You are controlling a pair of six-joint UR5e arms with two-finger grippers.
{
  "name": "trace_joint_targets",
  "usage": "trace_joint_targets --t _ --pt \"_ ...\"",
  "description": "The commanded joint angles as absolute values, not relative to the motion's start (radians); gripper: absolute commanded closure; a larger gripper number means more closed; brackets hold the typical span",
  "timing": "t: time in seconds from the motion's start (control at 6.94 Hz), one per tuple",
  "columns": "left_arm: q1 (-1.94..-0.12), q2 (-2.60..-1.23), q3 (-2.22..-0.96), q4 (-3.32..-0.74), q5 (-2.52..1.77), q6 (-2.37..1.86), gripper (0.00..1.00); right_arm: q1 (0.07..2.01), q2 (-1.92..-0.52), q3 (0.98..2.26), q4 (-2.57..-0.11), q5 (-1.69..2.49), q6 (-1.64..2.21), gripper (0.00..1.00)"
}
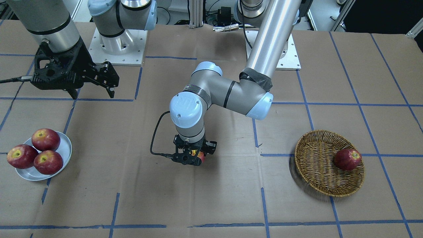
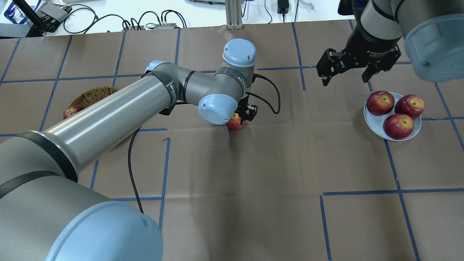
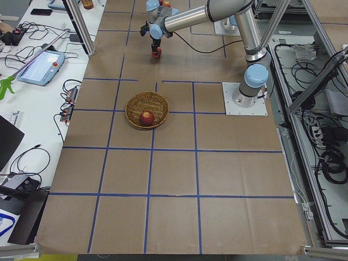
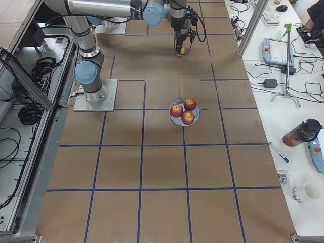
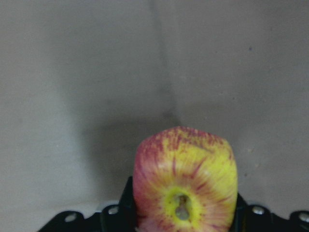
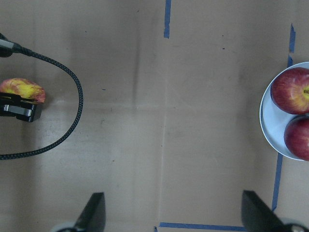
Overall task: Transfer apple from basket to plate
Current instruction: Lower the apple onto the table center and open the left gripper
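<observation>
Streaks of yellow on the apple (image 5: 186, 183) show best from the left wrist camera. The left gripper (image 1: 195, 158) squeezes it at mid-table, with bare paper all around. The right gripper (image 2: 342, 72) hangs spread wide near the plate (image 2: 373, 125), which three red apples (image 2: 380, 102) nearly fill.

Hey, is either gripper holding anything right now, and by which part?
The left gripper holds the apple, clamped across its sides, stem end facing the wrist camera. The right gripper is open and empty.
</observation>
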State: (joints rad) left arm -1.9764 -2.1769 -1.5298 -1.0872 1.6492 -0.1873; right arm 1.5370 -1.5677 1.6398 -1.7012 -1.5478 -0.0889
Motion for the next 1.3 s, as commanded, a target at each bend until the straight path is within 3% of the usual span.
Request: trace_joint_targets --t 0.0,0.14,0.29,0.58,1.15 --pt "-1.977 -2.177 -1.537 -1.088 1.648 -0.195 0.61 1.537 -1.568 1.640 -1.701 -1.548 -0.089 0.00" --pt "-1.977 -2.177 -1.536 -1.086 1.647 -0.202 0.09 1.537 -1.568 1.640 -1.701 -1.549 -0.089 0.00" --pt "-1.977 -2.177 -1.536 -1.086 1.647 -0.231 0.01 1.537 -1.568 1.640 -1.701 -1.548 -0.089 0.00" --pt "-1.971 -2.133 -1.508 -1.100 1.651 -0.233 0.01 1.537 -1.568 1.640 -1.701 -1.548 -0.089 0.00" --pt "-1.746 -1.815 -1.529 -1.294 1.666 -0.050 0.01 1.537 -1.568 1.637 -1.704 -1.548 -0.087 0.00"
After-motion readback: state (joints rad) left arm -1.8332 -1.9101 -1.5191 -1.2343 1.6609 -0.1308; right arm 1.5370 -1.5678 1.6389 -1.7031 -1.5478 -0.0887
